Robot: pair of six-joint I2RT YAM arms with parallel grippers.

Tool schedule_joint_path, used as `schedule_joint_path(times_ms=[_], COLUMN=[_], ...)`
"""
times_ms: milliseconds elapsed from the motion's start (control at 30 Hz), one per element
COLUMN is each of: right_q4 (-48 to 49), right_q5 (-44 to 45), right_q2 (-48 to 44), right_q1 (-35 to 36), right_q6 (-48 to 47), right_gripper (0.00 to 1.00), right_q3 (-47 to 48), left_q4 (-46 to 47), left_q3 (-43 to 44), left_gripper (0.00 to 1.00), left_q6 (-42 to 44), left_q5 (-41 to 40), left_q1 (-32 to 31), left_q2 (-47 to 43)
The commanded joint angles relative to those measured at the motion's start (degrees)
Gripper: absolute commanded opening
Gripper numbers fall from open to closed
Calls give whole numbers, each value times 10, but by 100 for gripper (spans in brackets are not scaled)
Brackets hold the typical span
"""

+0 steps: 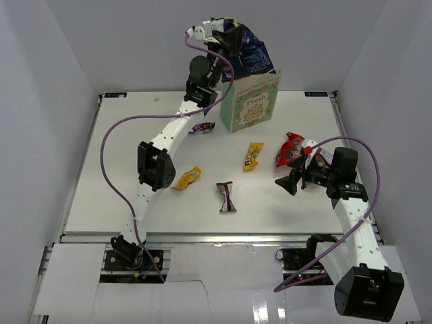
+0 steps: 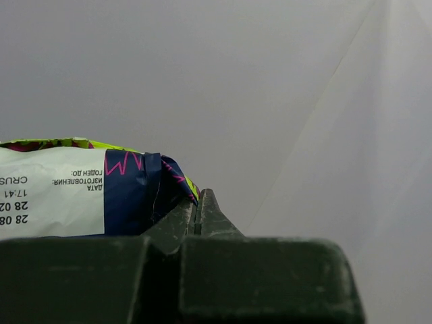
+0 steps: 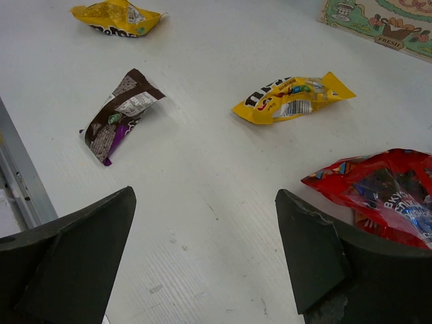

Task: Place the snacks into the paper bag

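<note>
Left claw (image 1: 231, 38) is clamping the blue chip bag (image 1: 254, 57) above the paper bag (image 1: 251, 106), right claw (image 3: 204, 197) is gaping; I'd be centering before dropping.

You have two arms of the same build. Your left arm (image 1: 169, 138) is made of white links broken by black joint housings (image 1: 154, 167), with a thin purple cable (image 1: 108, 145) running loosely alongside it from the base. Your right arm (image 1: 356, 226) matches: a white link, a chunky black housing (image 1: 368, 291) near its base, and a second purple cable (image 1: 375, 172). The left end effector (image 2: 200, 202) has dark, matt fingers tapering to thin edges (the plastic looks faintly scuffed). The right end effector (image 3: 204, 196) has two broad, dark, wedge-shaped fingers (image 3: 81, 250), one of them rough along its inner edge.
</note>
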Motion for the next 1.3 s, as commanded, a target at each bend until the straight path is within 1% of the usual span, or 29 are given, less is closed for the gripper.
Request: schedule_joint_path(times_ms=[0, 267, 367, 433, 467, 500, 600, 633, 667, 700, 733, 800, 833, 867, 900, 933, 967, 1033, 1067, 1133, 1200, 1267], right_q4=[14, 15, 17, 8, 1, -13, -46, -56, -62, -66, -62, -44, -3, 30, 65, 132, 161, 188, 188, 196, 230, 242], right_q5=[-16, -30, -52, -59, -61, -64, -74, -78, -82, -92, -98, -118, -124, -126, -130, -129, -126, -95, -86, -50, -57, -66], right_q2=[3, 7, 28, 47, 71, 84, 138, 150, 175, 188, 207, 223, 236, 242, 249, 263, 271, 302, 313, 335, 343, 343], right_q1=[-1, 0, 9, 25, 31, 37, 44, 44, 47, 48, 50, 51, 51, 71, 75, 80, 96, 119, 143, 166, 189, 209], right_q6=[-4, -5, -12, -29, -38, -52, -67, -69, -69, -71, -73, -73, -62, -39, -14, 45, 75, 118, 142, 179, 236, 256], right_gripper=[90, 90, 90, 90, 90, 90, 90, 90, 90, 90, 90, 90, 90, 90, 90, 90, 90, 90, 90, 90, 91, 90], right_q3=[-7, -6, 7, 42, 61, 108, 203, 268, 299, 330, 380, 422, 440, 468, 483, 498, 533, 580, 627, 661, 689, 699], left_q4=[54, 41, 27, 13, 10, 7, -6, -8, -11, -18, -23, -39, -46, -52, -65, -67, -69, -80, -87, -101, -109, -116], left_q3=[24, 27, 13, -5, -11, -32, -59, -64, -68, -72, -82, -95, -113, -123, -135, -164, -179, -207, -227, -246, -280, -302], left_gripper=[0, 0, 0, 0, 0, 0, 0, 0, 0, 0, 0, 0, 0, 0, 0, 0, 0, 0, 0, 0, 0, 0], left_q6=[47, 103, 134, 157, 164, 171, 196, 208, 212, 214, 217, 217, 215, 214, 211, 208, 207, 199, 193, 183, 172, 165], left_q5=[20, 27, 28, 49, 55, 56, 55, 55, 54, 49, 48, 48, 48, 45, 41, 38, 27, 8, 5, 5, 3, -5], left_q1=[-5, -11, -11, -11, -11, -11, -11, -11, -11, -11, -11, -11, -11, -11, -11, -11, -11, -11, -11, -11, -11, -11], left_q2=[-96, -122, -156, -186, -197, -220, -251, -269, -277, -284, -300, -315, -326, -346, -358, -372, -399, -422, -441, -459, -484, -499])
